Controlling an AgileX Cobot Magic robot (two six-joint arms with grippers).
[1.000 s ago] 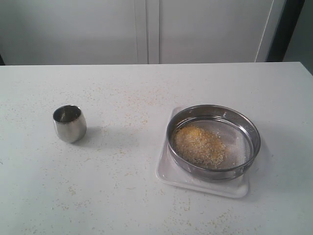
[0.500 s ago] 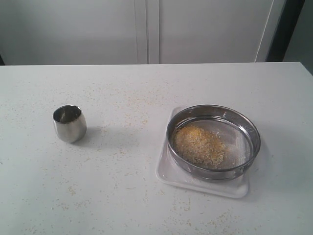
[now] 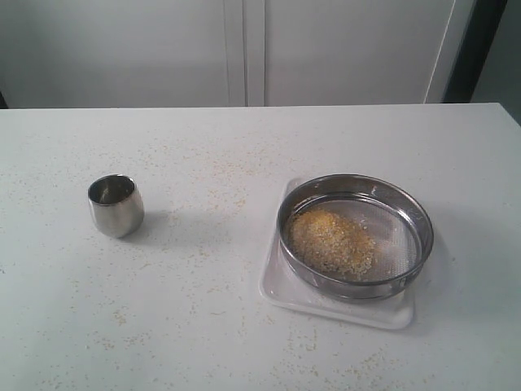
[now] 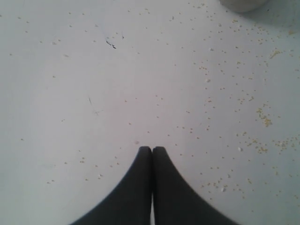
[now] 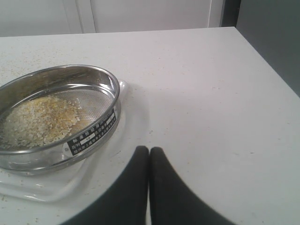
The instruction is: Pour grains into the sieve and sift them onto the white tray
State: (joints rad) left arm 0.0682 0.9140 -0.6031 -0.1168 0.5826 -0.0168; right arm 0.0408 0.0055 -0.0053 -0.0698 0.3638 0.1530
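The round steel sieve (image 3: 355, 235) rests on the white tray (image 3: 335, 307) at the right of the table. A heap of yellow and beige grains (image 3: 331, 242) lies on its mesh. The right wrist view shows the sieve (image 5: 56, 117), the grains (image 5: 40, 119) and the tray (image 5: 70, 185) close by my right gripper (image 5: 149, 150), which is shut and empty beside the tray's edge. My left gripper (image 4: 152, 149) is shut with nothing in it above bare table. Neither gripper shows in the exterior view.
A small rounded steel cup (image 3: 116, 205) stands upright at the left; its base shows in the left wrist view (image 4: 241, 4). Stray grains (image 4: 262, 117) are scattered across the white table. The table's right edge (image 5: 269, 65) lies near the right arm.
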